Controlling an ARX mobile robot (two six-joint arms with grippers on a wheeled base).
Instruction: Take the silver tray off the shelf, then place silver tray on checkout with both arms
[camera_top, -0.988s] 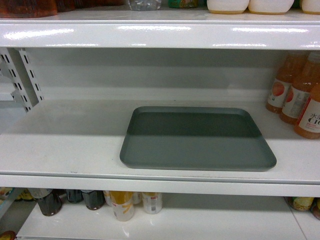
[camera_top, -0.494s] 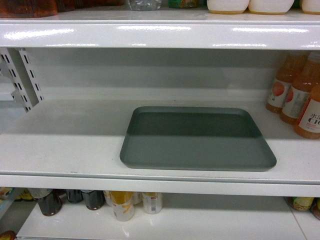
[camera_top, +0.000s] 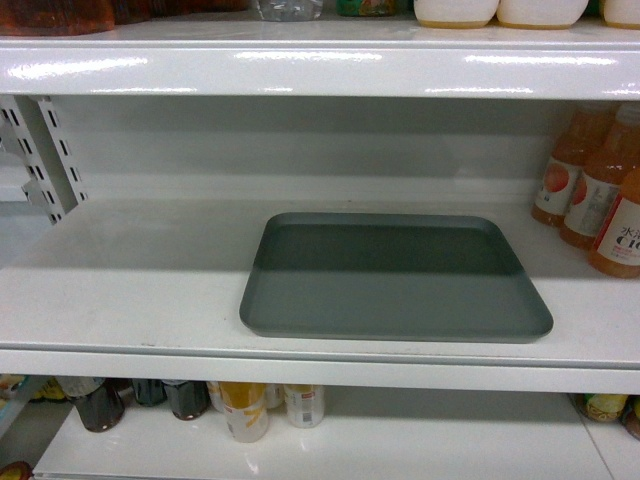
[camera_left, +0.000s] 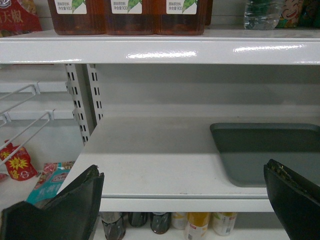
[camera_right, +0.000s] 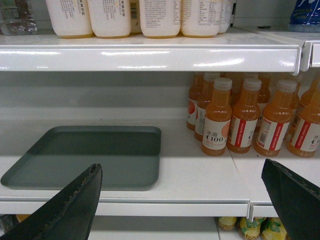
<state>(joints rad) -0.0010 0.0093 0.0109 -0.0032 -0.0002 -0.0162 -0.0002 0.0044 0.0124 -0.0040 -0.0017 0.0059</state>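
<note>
One silver tray (camera_top: 395, 278) flat on the shelf (camera_top: 130, 290), long axis left-right, parallel to shelf lip.
Left claw (camera_left: 182, 197) and right claw (camera_right: 180, 197) both spread wide, empty, short of the shelf. About ten orange bottles (camera_right: 217, 117) right of tray.

Your right gripper (camera_right: 182, 200), black fingers (camera_right: 65, 207) spread wide, faces the glossy white shelf board (camera_right: 200, 175). The flat silver tray (camera_right: 90, 155) lies near its front-left edge; orange bottles (camera_right: 245, 120) stand rear-right.

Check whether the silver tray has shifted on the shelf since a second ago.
No. The silver tray lies in the same spot, judged against the shelf front lip and the orange bottles.
</note>
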